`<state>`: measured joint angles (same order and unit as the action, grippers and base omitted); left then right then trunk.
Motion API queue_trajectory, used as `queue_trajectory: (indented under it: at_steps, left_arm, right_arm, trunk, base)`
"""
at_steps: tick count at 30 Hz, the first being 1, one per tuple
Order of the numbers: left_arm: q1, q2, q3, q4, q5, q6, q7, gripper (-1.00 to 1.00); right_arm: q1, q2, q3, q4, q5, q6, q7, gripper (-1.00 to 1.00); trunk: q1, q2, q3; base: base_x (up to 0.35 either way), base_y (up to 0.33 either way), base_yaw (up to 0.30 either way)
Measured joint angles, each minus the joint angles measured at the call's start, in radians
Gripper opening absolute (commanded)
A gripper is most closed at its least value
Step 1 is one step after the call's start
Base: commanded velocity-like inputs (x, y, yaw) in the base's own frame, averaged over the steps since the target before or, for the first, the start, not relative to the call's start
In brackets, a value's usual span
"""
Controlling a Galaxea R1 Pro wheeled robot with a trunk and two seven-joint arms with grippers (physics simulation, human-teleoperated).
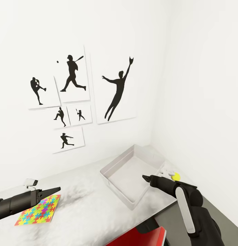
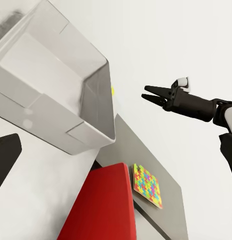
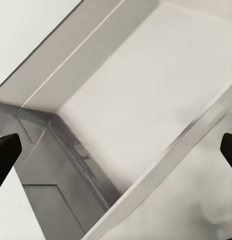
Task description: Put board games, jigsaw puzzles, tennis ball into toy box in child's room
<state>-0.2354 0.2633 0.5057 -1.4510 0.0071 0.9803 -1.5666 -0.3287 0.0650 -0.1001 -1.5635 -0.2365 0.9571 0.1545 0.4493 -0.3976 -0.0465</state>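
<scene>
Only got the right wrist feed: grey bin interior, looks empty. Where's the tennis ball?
Observer: Head view has the tennis ball on the table, outside the toy box, on its wall side, just past the right end effector.
Operator: Any jigsaw in sight?
Observer: One jigsaw puzzle lies flat on the table at the left, close to the left end effector.
Operator: Left holding anything?
Observer: No. The left wrist view shows its fingers apart with nothing between them.
</scene>
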Motion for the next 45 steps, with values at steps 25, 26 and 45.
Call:
queue_trajectory:
  at_steps: [25, 26, 45]
  left_arm:
    - [-0.261, -0.121, -0.123, 0.112, -0.034, 0.056, 0.23, 1.0]
    - [-0.282, -0.123, -0.134, 0.126, -0.035, 0.056, 0.243, 1.0]
    - [-0.715, -0.267, -0.223, 0.737, -0.074, 0.045, 0.711, 1.0]
  right_arm:
    - [-0.006, 0.003, 0.0, -0.007, 0.001, 0.028, -0.005, 1.0]
    - [-0.007, 0.004, 0.0, -0.006, 0.001, 0.033, -0.005, 1.0]
    - [-0.19, 0.017, 0.0, 0.057, 0.008, 0.074, -0.053, 1.0]
  trunk:
    - [0.0, 0.0, 0.0]
    - [0.0, 0.0, 0.0]
    - [0.0, 0.0, 0.0]
  base:
    - [0.0, 0.0, 0.0]
    - [0.0, 0.0, 0.0]
    - [0.0, 0.0, 0.0]
